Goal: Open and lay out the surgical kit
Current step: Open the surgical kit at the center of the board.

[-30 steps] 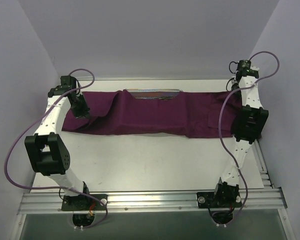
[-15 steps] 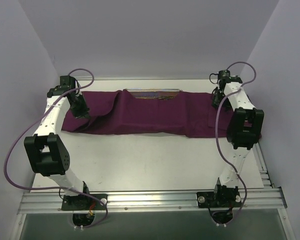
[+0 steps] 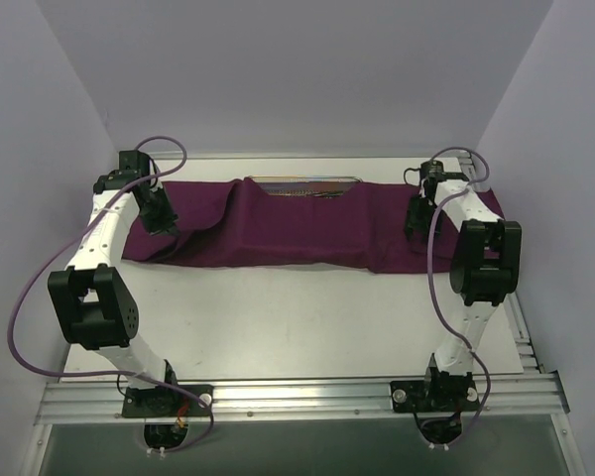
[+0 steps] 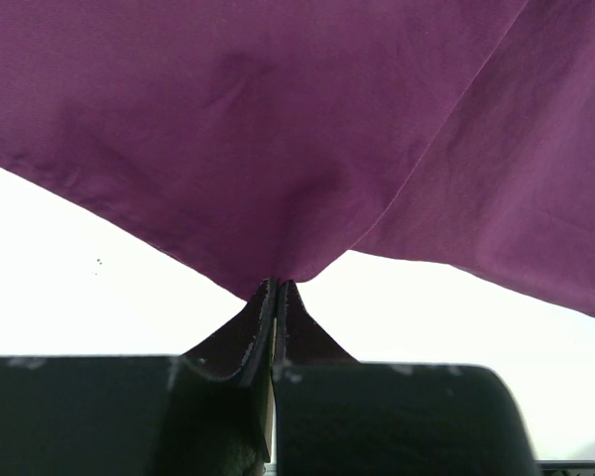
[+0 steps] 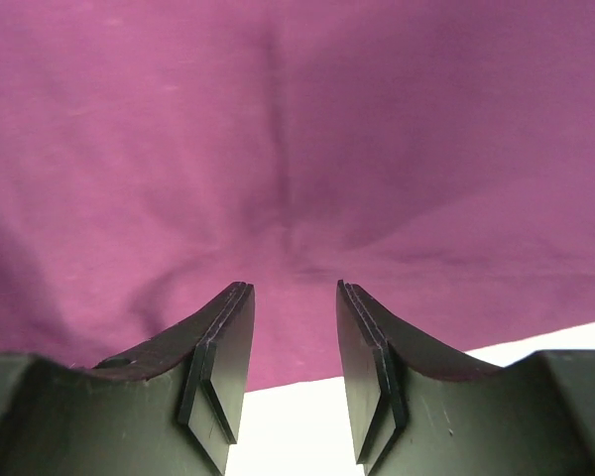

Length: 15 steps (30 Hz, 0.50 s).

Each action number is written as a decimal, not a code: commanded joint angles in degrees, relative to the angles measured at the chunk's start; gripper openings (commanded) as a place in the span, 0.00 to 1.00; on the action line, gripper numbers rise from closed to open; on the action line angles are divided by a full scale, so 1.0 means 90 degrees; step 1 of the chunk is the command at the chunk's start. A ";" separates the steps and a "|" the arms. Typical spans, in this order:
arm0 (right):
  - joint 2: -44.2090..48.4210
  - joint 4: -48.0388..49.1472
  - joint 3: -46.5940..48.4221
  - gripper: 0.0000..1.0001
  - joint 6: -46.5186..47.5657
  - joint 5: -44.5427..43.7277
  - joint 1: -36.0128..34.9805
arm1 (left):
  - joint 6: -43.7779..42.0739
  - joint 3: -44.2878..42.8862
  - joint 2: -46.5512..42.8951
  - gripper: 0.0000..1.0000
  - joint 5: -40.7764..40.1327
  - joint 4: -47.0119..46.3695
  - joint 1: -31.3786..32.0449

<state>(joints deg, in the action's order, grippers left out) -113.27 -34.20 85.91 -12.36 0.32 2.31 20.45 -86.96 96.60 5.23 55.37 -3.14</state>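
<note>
My left gripper [image 4: 278, 286] has its fingers pressed together on a pinch of the dark purple cloth wrap [image 4: 278, 119], right at its near hem, and the fabric fans away ahead of the tips over the white table [image 4: 69, 268]. My right gripper [image 5: 293, 322] hangs with fingers spread and a clear gap between them; cloth fills the view ahead and beneath, but I cannot tell whether the pads touch it. Between my two grippers and a little beyond them, the wire-mesh tray [image 3: 302, 181] peeks from the wrap's far edge, with thin silvery instruments [image 3: 312, 190] inside, too small to tell apart.
</note>
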 commanded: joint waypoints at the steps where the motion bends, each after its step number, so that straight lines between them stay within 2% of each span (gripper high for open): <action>1: 0.0057 0.0030 -0.0043 0.39 0.0143 0.0101 -0.0090 | -0.0035 -0.0104 -0.0245 0.02 0.0063 -0.0069 -0.0052; 9: -0.0021 0.0176 -0.0336 0.31 0.0055 -0.0016 -0.0100 | -0.0036 -0.0084 -0.0264 0.02 0.0063 -0.0059 -0.0042; 15: -0.0051 0.0215 -0.0473 0.31 0.0075 -0.0016 -0.0100 | -0.0026 -0.0035 -0.0264 0.02 0.0053 -0.0069 -0.0042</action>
<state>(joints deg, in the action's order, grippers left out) -113.34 -31.40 82.21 -11.86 1.08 1.15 20.45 -86.96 96.55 5.21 55.37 -3.16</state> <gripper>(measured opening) 0.305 0.034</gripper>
